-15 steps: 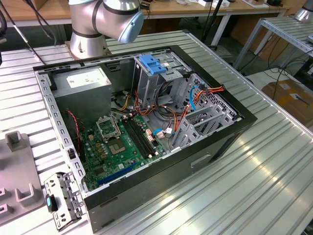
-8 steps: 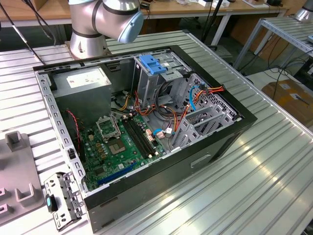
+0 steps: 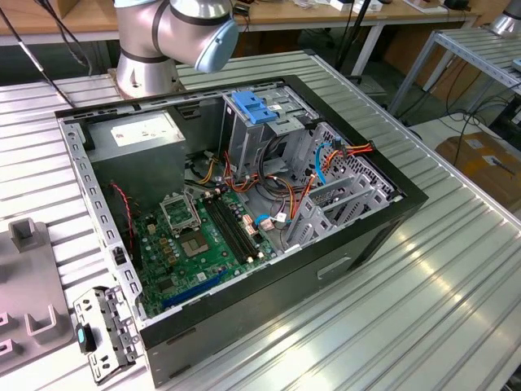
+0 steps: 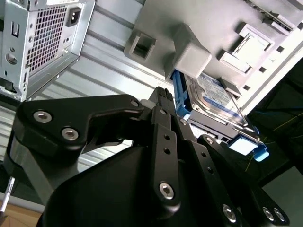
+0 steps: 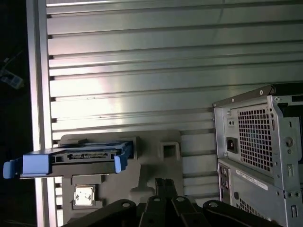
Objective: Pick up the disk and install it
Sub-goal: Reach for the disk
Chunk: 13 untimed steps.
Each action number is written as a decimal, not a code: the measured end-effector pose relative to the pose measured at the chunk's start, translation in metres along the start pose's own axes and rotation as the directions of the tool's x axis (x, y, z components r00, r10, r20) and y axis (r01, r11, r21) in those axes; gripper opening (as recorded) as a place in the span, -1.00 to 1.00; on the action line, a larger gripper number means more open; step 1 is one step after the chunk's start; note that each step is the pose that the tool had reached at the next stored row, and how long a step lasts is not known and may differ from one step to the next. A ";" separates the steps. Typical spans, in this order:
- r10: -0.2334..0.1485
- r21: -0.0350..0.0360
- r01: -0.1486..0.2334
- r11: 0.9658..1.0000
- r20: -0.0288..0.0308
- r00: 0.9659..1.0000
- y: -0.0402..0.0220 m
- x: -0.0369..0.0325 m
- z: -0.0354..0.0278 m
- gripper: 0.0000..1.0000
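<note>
Lying open on the ribbed metal worktop (image 3: 456,309), the computer case (image 3: 326,269) sits in the middle of the exterior view. Inside it the green circuit board (image 3: 203,240) is toward seven o'clock, the grey power box (image 3: 134,134) toward eleven, and a blue bracket (image 3: 256,107) tops the drive cage at twelve. The arm (image 3: 175,32) rises beyond the case at about eleven o'clock. A grey holder (image 3: 28,318) rests on the worktop at eight.

In the second wrist view the jaws look clenched with nothing between them. Their tips are close to the disk (image 4: 213,97), which stands upright in the grey holder (image 4: 189,52), with blue rails along its sides.

In the first wrist view the disk (image 5: 71,158) shows edge-on, resting on the holder (image 5: 156,161) and apart from the clenched jaws. The vented back of the case (image 5: 260,137) stands beside the holder.
</note>
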State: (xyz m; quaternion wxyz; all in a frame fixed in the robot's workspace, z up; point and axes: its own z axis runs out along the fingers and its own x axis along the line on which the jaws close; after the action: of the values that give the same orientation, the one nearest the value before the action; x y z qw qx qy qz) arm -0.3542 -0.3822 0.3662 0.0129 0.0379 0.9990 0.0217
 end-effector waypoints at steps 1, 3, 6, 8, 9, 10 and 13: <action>0.000 0.000 0.000 1.000 0.000 1.000 0.0007 0.0022 0.0004 -0.79; 0.000 0.000 0.000 1.000 0.000 1.000 0.0034 0.0066 0.0010 -0.79; 0.000 0.000 0.000 1.000 0.000 1.000 0.0052 0.0207 0.0021 -0.79; 0.000 0.000 0.000 1.000 0.000 1.000 0.0047 0.0290 0.0022 -0.79; 0.000 0.000 0.000 1.000 0.000 1.000 0.0044 0.0339 0.0022 -0.79; 0.000 0.000 0.000 1.000 0.000 1.000 0.0040 0.0401 0.0024 -0.79; -0.001 0.000 0.001 1.000 0.000 1.000 0.0033 0.0533 0.0026 -0.79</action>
State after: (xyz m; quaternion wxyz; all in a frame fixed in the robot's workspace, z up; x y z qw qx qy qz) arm -0.4070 -0.3747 0.3625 0.0128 0.0373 0.9990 0.0218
